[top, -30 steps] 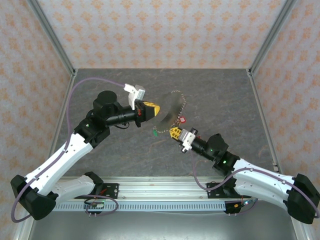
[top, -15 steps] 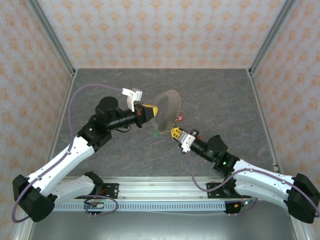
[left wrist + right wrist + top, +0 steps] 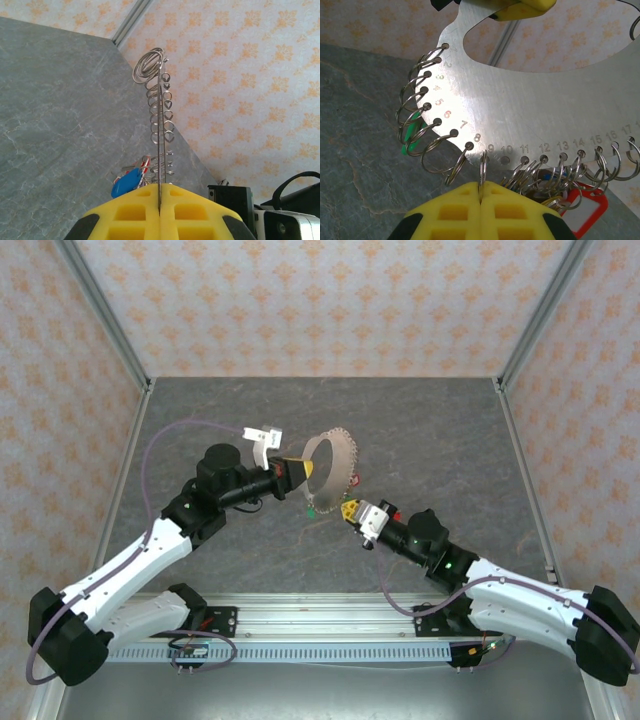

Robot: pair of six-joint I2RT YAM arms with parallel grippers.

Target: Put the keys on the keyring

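Note:
The keyring (image 3: pixel 332 452) is a crescent-shaped metal plate with numbered holes, most carrying a split ring. It is held up off the table. My left gripper (image 3: pixel 305 468) is shut on the plate's end; in the left wrist view the plate (image 3: pixel 159 145) stands edge-on out of the gripper (image 3: pixel 160 192). My right gripper (image 3: pixel 481 190) is shut on the split ring (image 3: pixel 483 170) hanging at hole 9 of the plate (image 3: pixel 530 110). A green key (image 3: pixel 409 137), a red tag (image 3: pixel 587 210) and a blue tag (image 3: pixel 126 181) hang from other rings.
The grey stone-patterned table (image 3: pixel 220 420) lies below, with patterned walls on three sides. The right gripper (image 3: pixel 348 508) sits just under the plate's lower edge, both arms meeting mid-table. An aluminium rail (image 3: pixel 320 625) runs along the near edge.
The left wrist has rolled and dropped slightly, turning the plate from a slanted edge-on pose to a rounder, more face-on one. The right gripper has dropped a little.

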